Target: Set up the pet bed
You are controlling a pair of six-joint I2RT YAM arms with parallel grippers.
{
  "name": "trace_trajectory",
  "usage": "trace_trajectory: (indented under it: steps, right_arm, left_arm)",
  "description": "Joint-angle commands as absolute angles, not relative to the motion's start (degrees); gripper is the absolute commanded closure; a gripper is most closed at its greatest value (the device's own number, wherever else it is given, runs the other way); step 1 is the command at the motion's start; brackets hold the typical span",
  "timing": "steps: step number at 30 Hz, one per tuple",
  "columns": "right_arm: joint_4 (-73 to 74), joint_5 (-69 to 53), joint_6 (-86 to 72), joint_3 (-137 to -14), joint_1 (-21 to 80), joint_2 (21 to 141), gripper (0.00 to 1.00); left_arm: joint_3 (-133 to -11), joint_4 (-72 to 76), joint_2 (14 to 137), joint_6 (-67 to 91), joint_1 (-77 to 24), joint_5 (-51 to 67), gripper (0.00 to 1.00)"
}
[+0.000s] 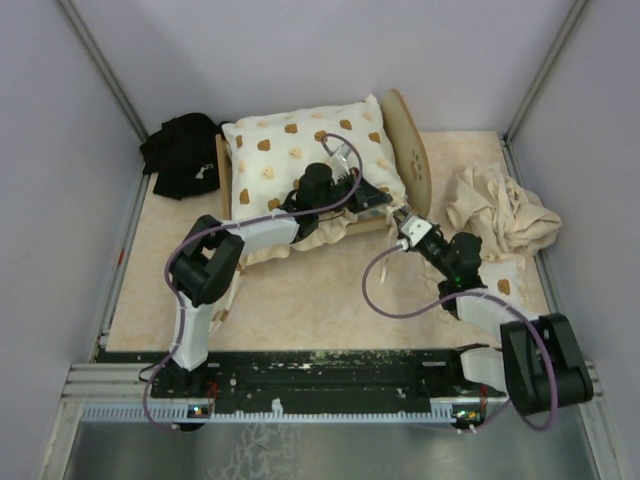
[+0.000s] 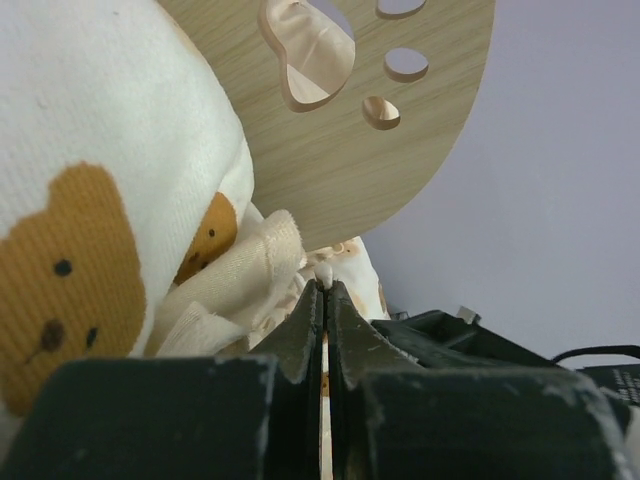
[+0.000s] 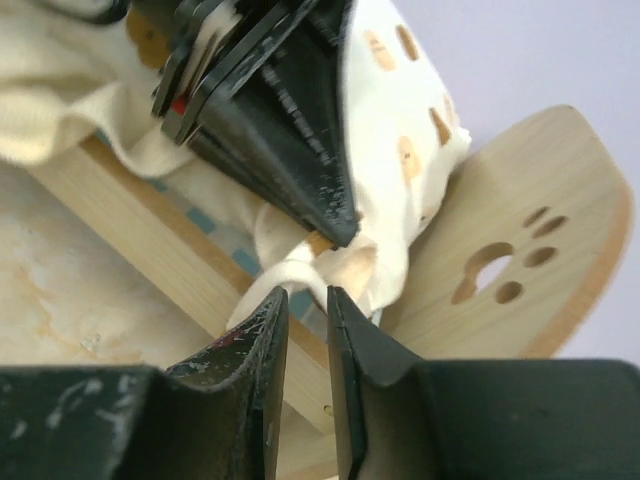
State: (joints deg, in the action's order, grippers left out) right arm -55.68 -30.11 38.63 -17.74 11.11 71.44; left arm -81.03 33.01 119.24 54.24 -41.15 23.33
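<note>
At my left gripper (image 2: 325, 285): cushion (image 1: 300, 150) cream, brown bear prints. Past it, pet bed (image 1: 408, 150) headboard pale wood grain, paw-print cutout. By my right gripper (image 3: 307, 295): mattress (image 3: 208, 222) blue-and-white. Right of that, cloth (image 1: 500, 215) plain beige. Far left, bundle (image 1: 183, 155) black. Table (image 1: 300, 300) mottled beige.

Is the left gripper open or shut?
Shut: the left wrist view shows the fingers of the left gripper pressed together, with a bit of frill from the cushion pinched at their tips.
</note>
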Motion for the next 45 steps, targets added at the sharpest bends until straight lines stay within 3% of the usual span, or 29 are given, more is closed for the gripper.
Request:
trace_trajectory:
  steps: [1,6,11,24,34,35,37,39,40,45]
  right_arm:
    - [-49.55,-26.3,16.76,-19.57,11.42,60.65,0.75]
    - [-27.98,-12.97,-8.21,-23.94,11.55,52.62,0.71]
    - [-25.93,-7.7,-23.81,-20.42,12.16,52.56,0.68]
    - [-41.09,0.22,-24.9,-15.51,20.31,69.56,0.54]
    - [-46.74,2.66,-24.41,-15.02,20.74,76.31,0.52]
    - [-47.55,1.77,-24.43,-15.36,20.74,77.58,0.55]
    - [-48.75,0.67,-24.52,-15.63,20.74,79.45,0.7]
    - [-49.12,1.71,-24.98,-14.93,20.74,79.44,0.96]
    - [-48.25,3.69,-25.6,-14.49,20.74,78.65,1.0]
    - [-41.29,17.07,-31.28,-13.05,20.54,70.98,1.0]
  left_arm:
    - [-80.4,35.28,116.0,51.99,-41.39,21.18,1.0]
    - [-79.9,38.78,116.37,53.41,-41.42,21.57,1.0]
    - [-80.77,38.56,116.4,53.29,-41.48,21.98,1.0]
    - [-80.99,36.65,114.74,51.67,-41.68,20.15,1.0]
    - [-80.44,36.82,115.11,51.75,-42.01,19.53,1.0]
    - [-80.49,36.78,115.11,51.75,-42.06,19.45,1.0]
    - [-80.79,36.78,115.17,51.65,-42.1,19.42,1.0]
    - [-81.59,36.03,115.23,50.82,-42.1,19.51,1.0]
    - [-82.02,35.65,115.2,50.07,-42.18,19.27,1.0]
    - [-88.23,32.58,115.65,45.64,-42.19,16.71,1.0]
